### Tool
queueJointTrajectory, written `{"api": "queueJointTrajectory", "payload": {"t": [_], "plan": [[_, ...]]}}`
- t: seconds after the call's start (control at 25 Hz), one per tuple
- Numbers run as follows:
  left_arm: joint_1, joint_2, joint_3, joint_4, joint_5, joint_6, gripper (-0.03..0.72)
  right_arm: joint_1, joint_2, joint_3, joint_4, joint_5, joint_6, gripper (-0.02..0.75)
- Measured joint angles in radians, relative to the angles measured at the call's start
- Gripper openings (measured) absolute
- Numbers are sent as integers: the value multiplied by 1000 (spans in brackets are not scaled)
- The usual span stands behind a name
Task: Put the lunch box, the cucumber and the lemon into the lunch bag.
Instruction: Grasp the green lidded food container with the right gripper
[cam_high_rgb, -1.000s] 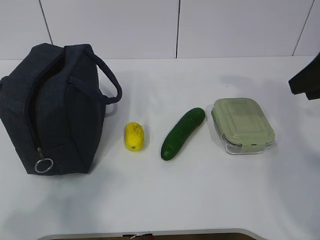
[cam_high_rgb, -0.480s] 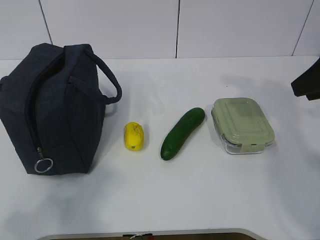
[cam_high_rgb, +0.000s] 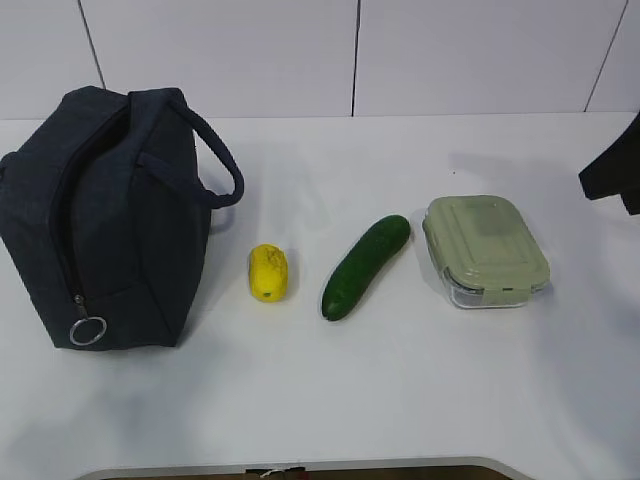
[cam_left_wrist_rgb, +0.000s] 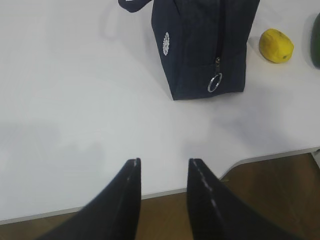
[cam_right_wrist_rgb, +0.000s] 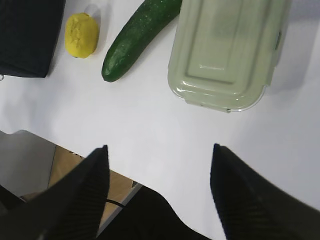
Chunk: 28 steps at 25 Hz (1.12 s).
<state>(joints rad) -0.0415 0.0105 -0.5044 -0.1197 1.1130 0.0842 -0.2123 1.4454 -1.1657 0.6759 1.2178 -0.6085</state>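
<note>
The navy lunch bag stands at the table's left, zipper shut, ring pull at its near end; it also shows in the left wrist view. The lemon lies right of it, then the cucumber, then the lunch box with its sage-green lid on. The right wrist view shows the lemon, cucumber and lunch box. My right gripper is open and empty, above the table short of the lunch box. My left gripper is open and empty, near the table's front edge, well short of the bag.
The white table ends at a front edge. A white panelled wall stands behind it. A dark part of the right arm shows at the right edge of the exterior view.
The dark part of the right arm at the right edge has shifted slightly. The bag, lemon, cucumber and lunch box have not moved.
</note>
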Motion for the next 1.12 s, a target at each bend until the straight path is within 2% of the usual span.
{"api": "queueJointTrajectory", "payload": {"t": [0.64, 1.12], "plan": [[0, 0, 0, 0, 0, 0, 222, 0, 347, -230, 0, -1, 2, 512], [0, 0, 0, 0, 0, 0, 222, 0, 502, -258, 0, -6, -45, 512]]}}
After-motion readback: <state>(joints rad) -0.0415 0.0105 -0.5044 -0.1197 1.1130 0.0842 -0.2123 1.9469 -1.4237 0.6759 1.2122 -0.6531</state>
